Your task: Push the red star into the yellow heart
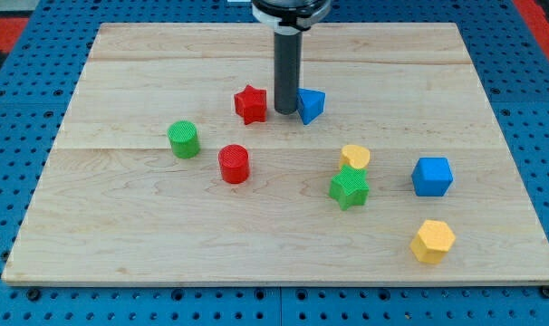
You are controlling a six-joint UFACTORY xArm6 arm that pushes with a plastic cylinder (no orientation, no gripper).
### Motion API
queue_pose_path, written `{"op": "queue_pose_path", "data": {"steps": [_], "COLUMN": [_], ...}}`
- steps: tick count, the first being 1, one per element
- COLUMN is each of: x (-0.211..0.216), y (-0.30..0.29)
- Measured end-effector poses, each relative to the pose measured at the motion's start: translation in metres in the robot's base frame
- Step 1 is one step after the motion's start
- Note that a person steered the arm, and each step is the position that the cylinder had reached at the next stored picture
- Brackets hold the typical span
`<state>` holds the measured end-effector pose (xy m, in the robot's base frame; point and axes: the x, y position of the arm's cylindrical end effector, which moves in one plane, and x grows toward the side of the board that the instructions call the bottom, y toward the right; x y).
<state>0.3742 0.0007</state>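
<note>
The red star (250,104) lies on the wooden board (120,226) above the view's middle. My tip (284,111) stands just to the right of it, between the star and a blue triangular block (311,105), close to both. The yellow heart (354,157) lies lower and to the right of the star, touching the top of a green star (349,189).
A green cylinder (184,139) and a red cylinder (233,164) lie left of the middle. A blue cube (432,176) and a yellow hexagon (433,241) lie at the right. A blue pegboard surrounds the board.
</note>
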Motion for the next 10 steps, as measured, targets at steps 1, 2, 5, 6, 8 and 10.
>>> {"op": "queue_pose_path", "data": {"steps": [1, 2, 5, 6, 8, 10], "x": [0.000, 0.000, -0.080, -0.065, -0.004, 0.031], "y": [-0.021, -0.050, -0.090, -0.141, -0.079, 0.035]}}
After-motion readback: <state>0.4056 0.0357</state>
